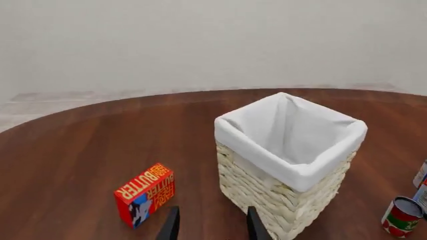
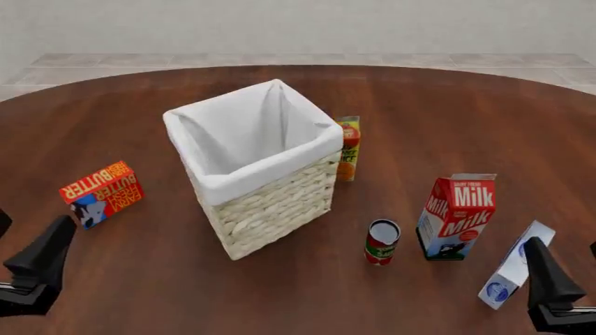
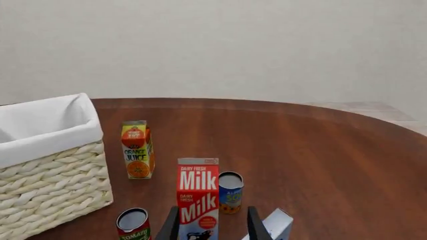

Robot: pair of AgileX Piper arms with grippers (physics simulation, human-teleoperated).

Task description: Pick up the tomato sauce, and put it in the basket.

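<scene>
The tomato sauce [image 2: 382, 241] is a small red-labelled can with a silver top, standing upright on the table right of the basket [image 2: 276, 204] and left of the milk carton. It also shows as the tomato sauce [image 1: 401, 216] in the left wrist view and the tomato sauce [image 3: 133, 224] in the right wrist view. The wicker basket [image 1: 265, 196] has a white lining and nothing inside. My left gripper [image 2: 21, 246] hovers open at the near left edge. My right gripper [image 2: 570, 271] hovers open at the near right, apart from the can. Both hold nothing.
A red milk carton [image 2: 458, 216] stands right of the can, with a white and blue carton [image 2: 515, 269] nearer my right gripper. An orange juice carton [image 2: 347, 148] stands behind the basket's right corner. A butter box [image 2: 102, 193] lies left. A blue can [image 3: 231, 192] sits behind the milk.
</scene>
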